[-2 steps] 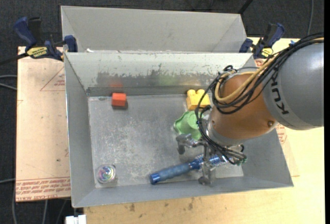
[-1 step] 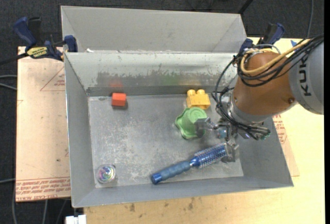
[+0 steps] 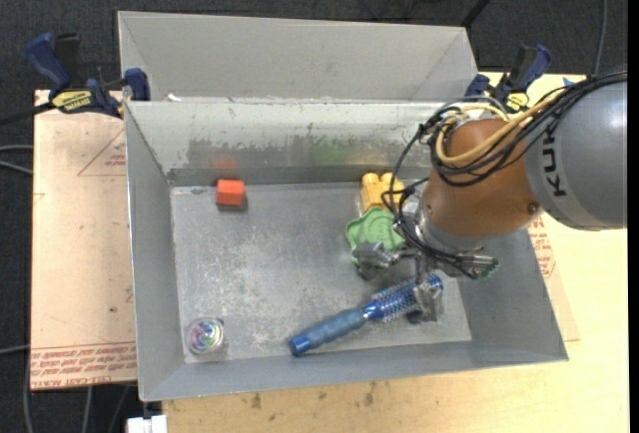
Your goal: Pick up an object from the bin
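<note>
My gripper (image 3: pixel 401 277) hangs low over the right part of the bin floor, below the arm's orange cover, and stands open. One fingertip (image 3: pixel 371 261) rests against the lower edge of a green and yellow soft toy (image 3: pixel 371 224). The other fingertip (image 3: pixel 431 293) is beside the bristled head of a blue hairbrush (image 3: pixel 354 319). The brush lies slantwise along the front of the bin with its handle pointing left. Nothing shows between the fingers. The toy's right side is hidden under the arm.
A small orange block (image 3: pixel 231 193) lies near the back wall on the left. A clear, shimmering ball (image 3: pixel 205 336) sits in the front left corner. The arm covers the bin's right side.
</note>
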You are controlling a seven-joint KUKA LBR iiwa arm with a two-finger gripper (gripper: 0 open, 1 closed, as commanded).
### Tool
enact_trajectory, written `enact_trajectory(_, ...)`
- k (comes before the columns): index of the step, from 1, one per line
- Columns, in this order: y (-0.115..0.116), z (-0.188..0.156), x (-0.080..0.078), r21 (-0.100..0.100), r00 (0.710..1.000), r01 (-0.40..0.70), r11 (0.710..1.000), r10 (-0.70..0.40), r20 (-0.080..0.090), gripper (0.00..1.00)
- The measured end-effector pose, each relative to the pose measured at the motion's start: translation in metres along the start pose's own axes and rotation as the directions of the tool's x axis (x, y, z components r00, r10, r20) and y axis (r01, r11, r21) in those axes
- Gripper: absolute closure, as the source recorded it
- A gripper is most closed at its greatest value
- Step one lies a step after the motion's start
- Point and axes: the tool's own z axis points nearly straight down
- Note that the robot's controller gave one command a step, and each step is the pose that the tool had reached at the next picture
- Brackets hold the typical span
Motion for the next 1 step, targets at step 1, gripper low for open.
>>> enact_trajectory(1, 0.0000, -0.0005, -0.0012, 0.001, 1.000, -0.002, 1.000, 0.002, -0.001, 0.00)
